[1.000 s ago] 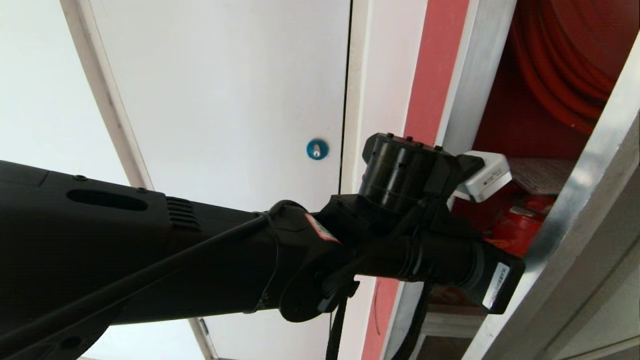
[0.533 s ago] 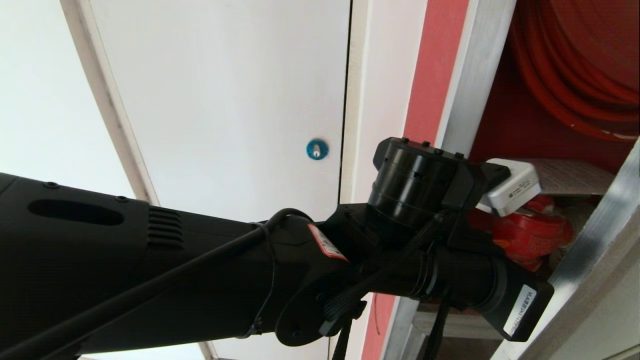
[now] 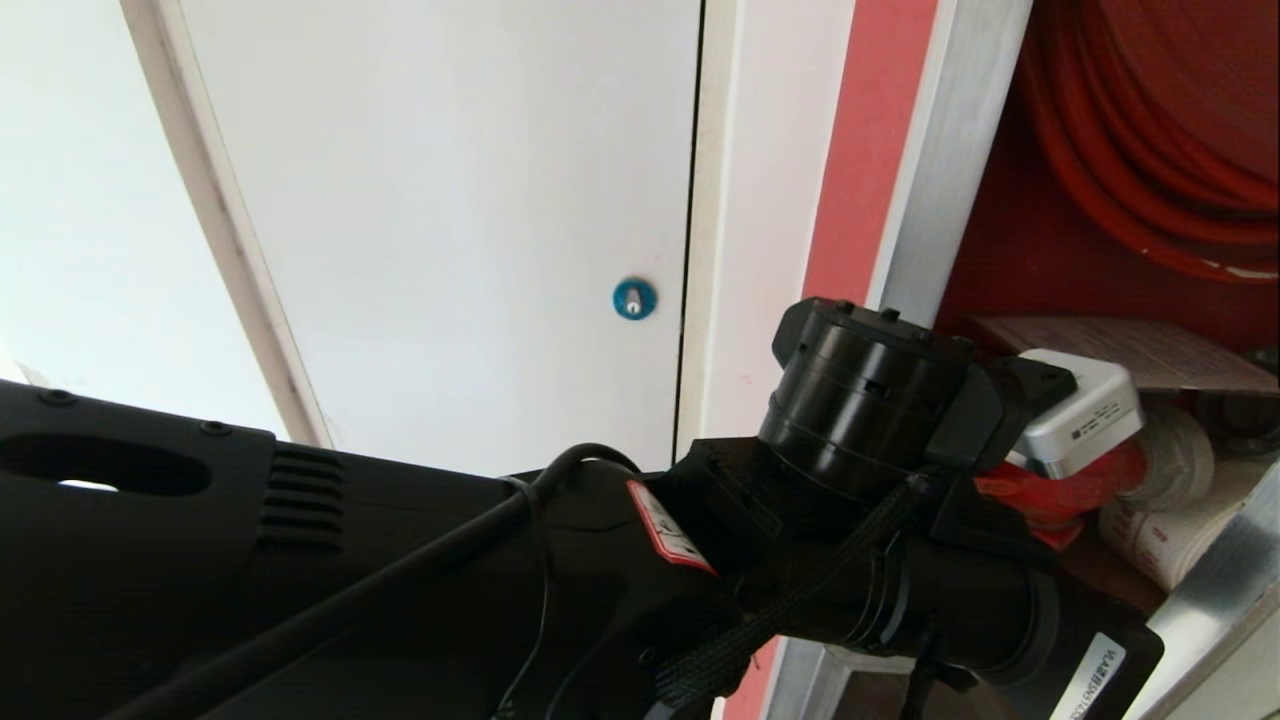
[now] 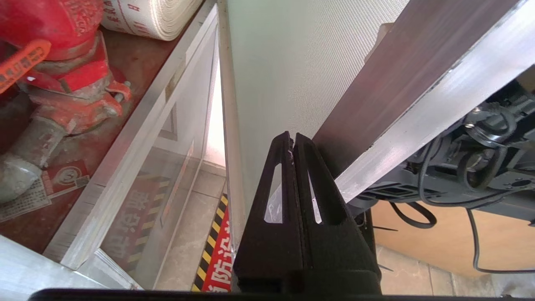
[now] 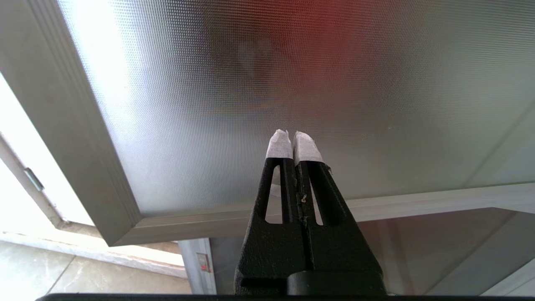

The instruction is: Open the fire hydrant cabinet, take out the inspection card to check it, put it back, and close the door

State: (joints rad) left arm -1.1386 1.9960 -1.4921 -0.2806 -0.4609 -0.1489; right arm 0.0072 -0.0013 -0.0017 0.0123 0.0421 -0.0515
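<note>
Against the silver metal edge of the pale frosted glass door (image 4: 422, 100), the left gripper (image 4: 292, 136) is seen with its black fingers pressed together, nothing held. The door is swung out from the brushed-silver, red-lined fire hydrant cabinet (image 3: 940, 160). Inside, the thin white printed inspection card (image 3: 1140, 352) is laid above the red valve (image 4: 62, 62), beside the white rolled hose (image 4: 154, 19). The right gripper (image 5: 292, 136), tape-tipped, is closed and empty before frosted glass.
</note>
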